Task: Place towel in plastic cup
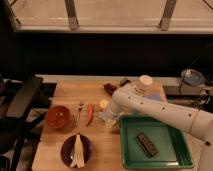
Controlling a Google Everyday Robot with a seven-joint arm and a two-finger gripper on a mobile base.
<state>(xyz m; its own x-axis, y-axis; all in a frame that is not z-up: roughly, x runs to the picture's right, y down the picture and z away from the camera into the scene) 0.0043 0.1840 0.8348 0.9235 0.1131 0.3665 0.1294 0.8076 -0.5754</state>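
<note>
My gripper (107,116) hangs low over the middle of the wooden table (55,150), at the end of the white arm (160,111) that reaches in from the right. A pale crumpled thing, probably the towel (112,122), lies right under the gripper, just left of the green tray. I cannot tell whether the gripper holds it. No plastic cup shows clearly; the arm covers the spot behind the gripper.
A green tray (175,157) with a dark bar (147,144) is at the front right. A red bowl (57,116), a fork (79,112), a red pepper (90,114), a small yellow object (103,104) and a purple plate with a banana (76,150) lie to the left.
</note>
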